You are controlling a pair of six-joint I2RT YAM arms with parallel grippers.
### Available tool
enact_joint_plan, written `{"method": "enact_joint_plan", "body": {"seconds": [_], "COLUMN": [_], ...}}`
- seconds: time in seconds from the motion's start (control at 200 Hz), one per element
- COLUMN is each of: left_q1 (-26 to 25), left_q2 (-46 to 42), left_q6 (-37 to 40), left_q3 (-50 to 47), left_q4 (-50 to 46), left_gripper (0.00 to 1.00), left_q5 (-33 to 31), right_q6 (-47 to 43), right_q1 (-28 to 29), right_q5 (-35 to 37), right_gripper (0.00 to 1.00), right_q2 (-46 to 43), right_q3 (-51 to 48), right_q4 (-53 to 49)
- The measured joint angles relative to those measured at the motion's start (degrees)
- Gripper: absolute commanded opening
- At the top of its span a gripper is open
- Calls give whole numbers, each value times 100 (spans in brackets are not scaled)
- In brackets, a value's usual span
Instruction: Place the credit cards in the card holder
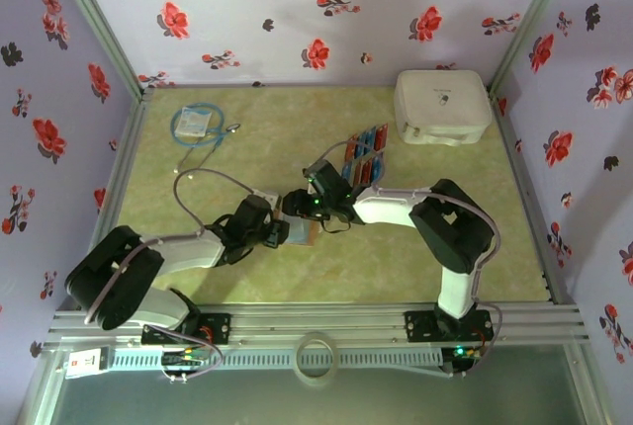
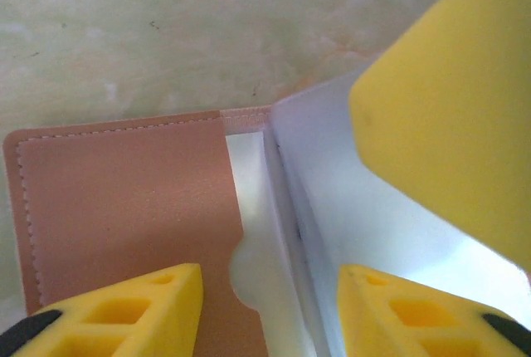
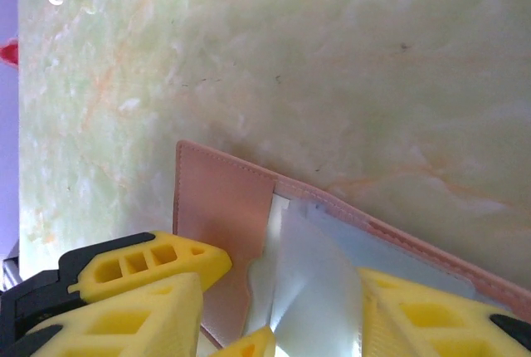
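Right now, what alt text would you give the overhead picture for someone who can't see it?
The left arm and right arm meet mid-table over a small brown card holder. A row of red and blue credit cards lies just beyond it; a white box sits far right, a coiled blue cable far left.
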Motion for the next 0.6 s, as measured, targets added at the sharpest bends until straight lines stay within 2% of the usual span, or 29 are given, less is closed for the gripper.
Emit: {"method": "enact_joint_plan", "body": {"seconds": [0.13, 0.315, 0.48, 0.6], "left_q1": [2, 70, 313, 485], "left_q2": [-479, -1637, -2575, -2916], "left_q6": [-11, -42, -122, -186], "left_q3": [-2, -33, -118, -122], "left_q4": [-315, -765, -1248, -1486], "left_gripper": [57, 70, 76, 78], "left_q5": [-79, -317, -505, -592], "right_q6": [271, 538, 610, 658], "right_q1": [24, 90, 181, 249], "right_q5": [-210, -361, -382, -382], "right_gripper": [48, 48, 49, 48], "right_q2": [118, 140, 223, 507], "right_q3": [0, 13, 354, 734], "right_q4": [343, 627, 625, 664]}}
